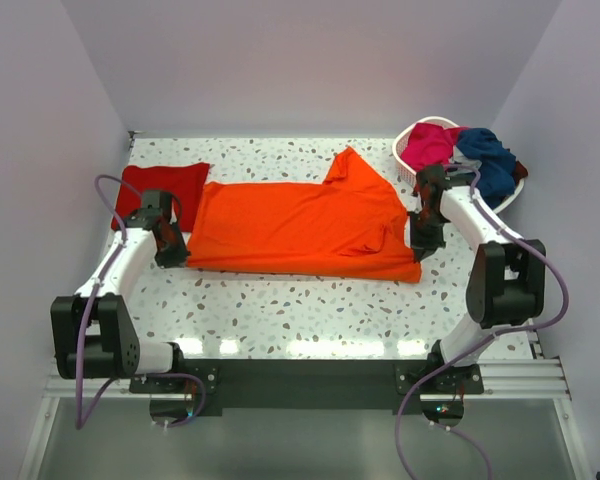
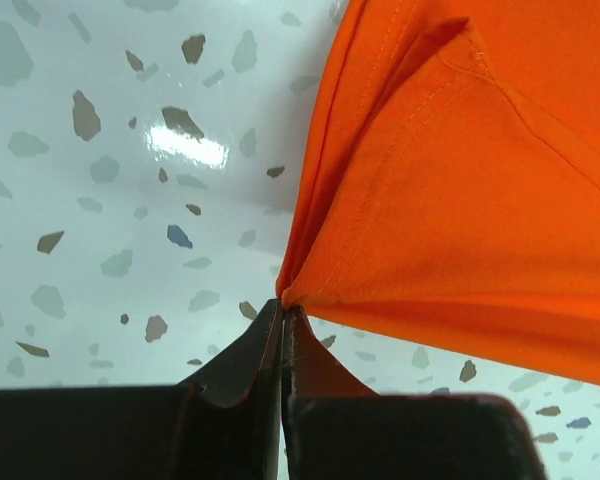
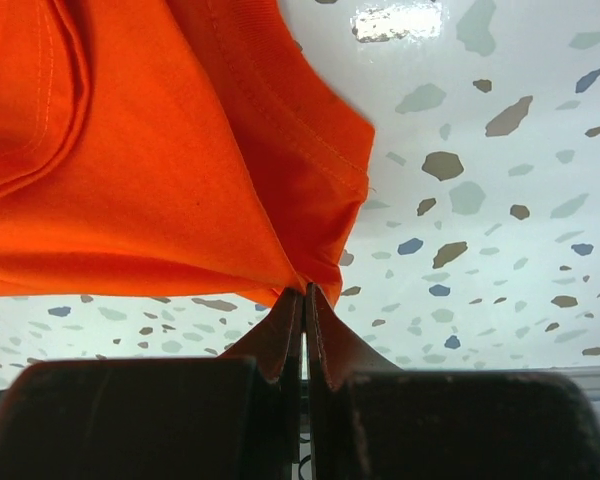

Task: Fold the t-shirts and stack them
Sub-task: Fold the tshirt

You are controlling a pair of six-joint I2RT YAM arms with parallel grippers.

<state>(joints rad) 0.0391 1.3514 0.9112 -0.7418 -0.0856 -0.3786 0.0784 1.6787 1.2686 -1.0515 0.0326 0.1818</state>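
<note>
Orange tee (image 1: 300, 225) lies spread across the middle of the speckled table (image 1: 280, 310) in the top view, with 1 sleeve pointing toward the upper edge. The left gripper (image 2: 282, 318), at centre left, is clamped on a corner of it. The right gripper (image 3: 302, 297), at centre right, is pinched shut on its edge. A red tee (image 1: 160, 187) lies at upper left, just beside the orange one. The basket (image 1: 404, 165) at upper right holds a magenta tee (image 1: 430, 145) and a navy tee (image 1: 492, 165).

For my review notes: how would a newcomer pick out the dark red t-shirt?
Start at the speckled table and go to its far left corner. The red t-shirt lies there, folded small. It is darker and smaller than the orange t-shirt spread beside it.
</note>
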